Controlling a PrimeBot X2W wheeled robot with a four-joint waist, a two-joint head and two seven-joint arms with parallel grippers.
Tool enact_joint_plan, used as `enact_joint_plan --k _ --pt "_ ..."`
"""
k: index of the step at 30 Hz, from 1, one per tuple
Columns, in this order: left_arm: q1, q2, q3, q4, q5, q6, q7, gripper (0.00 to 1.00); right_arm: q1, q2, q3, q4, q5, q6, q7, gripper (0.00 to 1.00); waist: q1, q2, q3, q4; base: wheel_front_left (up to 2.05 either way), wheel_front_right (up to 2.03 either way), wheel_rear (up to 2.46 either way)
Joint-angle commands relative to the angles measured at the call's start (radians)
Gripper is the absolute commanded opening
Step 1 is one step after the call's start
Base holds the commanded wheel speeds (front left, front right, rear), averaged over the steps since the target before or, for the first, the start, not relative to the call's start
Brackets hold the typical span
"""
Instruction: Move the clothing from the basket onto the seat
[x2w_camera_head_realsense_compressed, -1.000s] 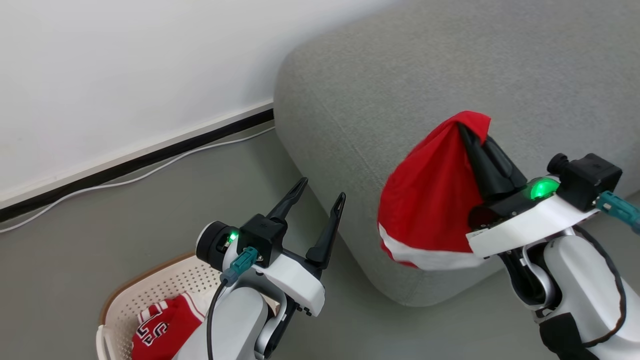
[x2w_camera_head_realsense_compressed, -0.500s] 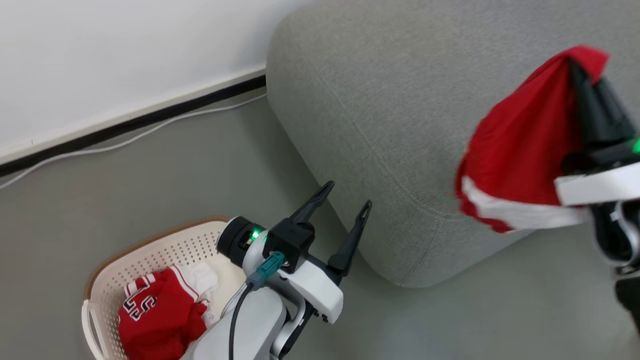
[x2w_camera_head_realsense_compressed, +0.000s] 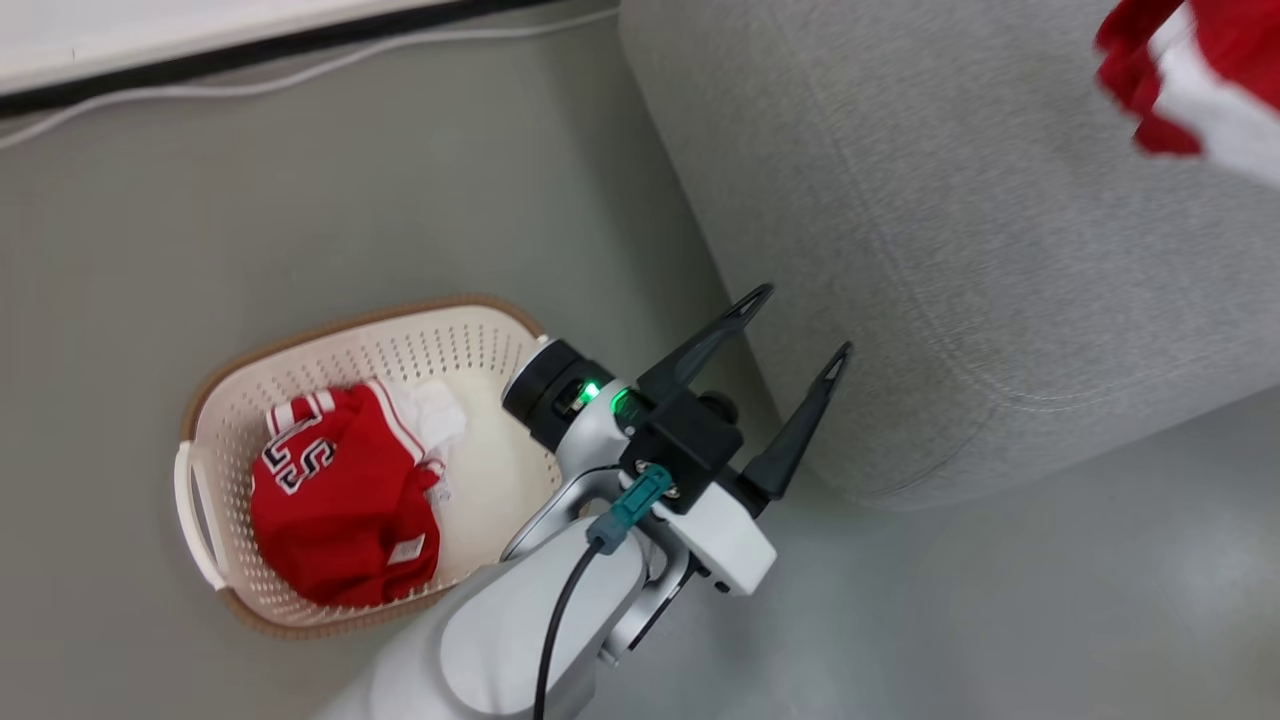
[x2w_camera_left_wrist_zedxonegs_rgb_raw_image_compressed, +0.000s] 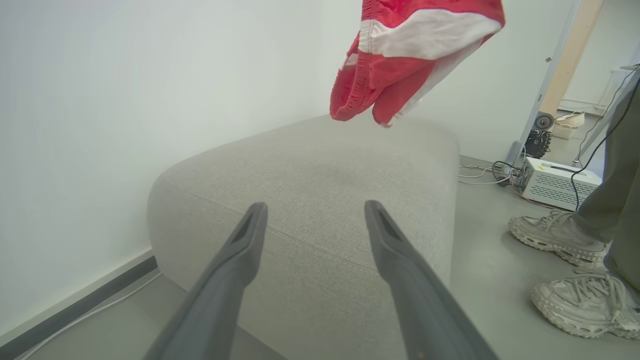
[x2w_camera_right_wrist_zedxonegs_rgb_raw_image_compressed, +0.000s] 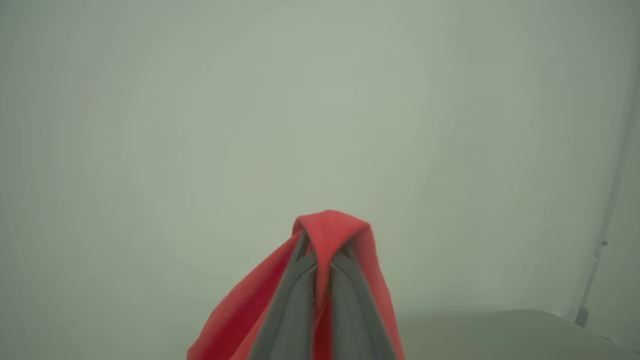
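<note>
Over the large grey fabric sofa (x2w_camera_head_realsense_compressed: 950, 250), the right gripper (x2w_camera_right_wrist_zedxonegs_rgb_raw_image_compressed: 322, 255) hangs clamped on a red white-banded garment (x2w_camera_left_wrist_zedxonegs_rgb_raw_image_compressed: 410, 55). The left gripper (x2w_camera_head_realsense_compressed: 805, 320) gapes empty. The next move is probably to lower the garment and release it.

The seat (x2w_camera_head_realsense_compressed: 1000, 250) is showing grey woven cloth, matt and slightly coarse. The basket (x2w_camera_head_realsense_compressed: 450, 350) is looking like smooth cream plastic pierced with small holes, under a brown woven-look rim. The clothing (x2w_camera_head_realsense_compressed: 340, 510) in it is showing soft, matt red cloth. The lifted red garment (x2w_camera_left_wrist_zedxonegs_rgb_raw_image_compressed: 400, 65) is crinkling at its gathered edge. The left hand (x2w_camera_head_realsense_compressed: 805, 319) is showing matt dark plastic fingers, and the grey floor (x2w_camera_head_realsense_compressed: 150, 250) is giving off a faint sheen.
</note>
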Motion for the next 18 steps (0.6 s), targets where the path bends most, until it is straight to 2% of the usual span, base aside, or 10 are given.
enact_joint_plan --k 1,7,18 --pt "-0.048 -0.003 0.01 -0.037 -0.005 0.014 -0.006 1.0 -0.019 -0.049 -0.019 -0.008 0.007 0.004 -0.006 0.0 0.0 0.0 0.071 0.047 0.0 0.0 0.0" --pt "-0.145 -0.003 -0.063 -0.074 -0.008 0.048 -0.006 1.0 -0.092 -0.126 -0.101 0.053 0.015 0.004 -0.006 0.0 0.0 0.0 0.175 0.09 0.0 0.0 0.0" --pt "-0.248 -0.003 -0.168 -0.088 -0.039 0.109 -0.006 1.0 -0.236 -0.243 -0.136 0.214 -0.019 0.004 -0.006 0.0 0.0 0.0 0.325 0.159 0.0 0.0 0.0"
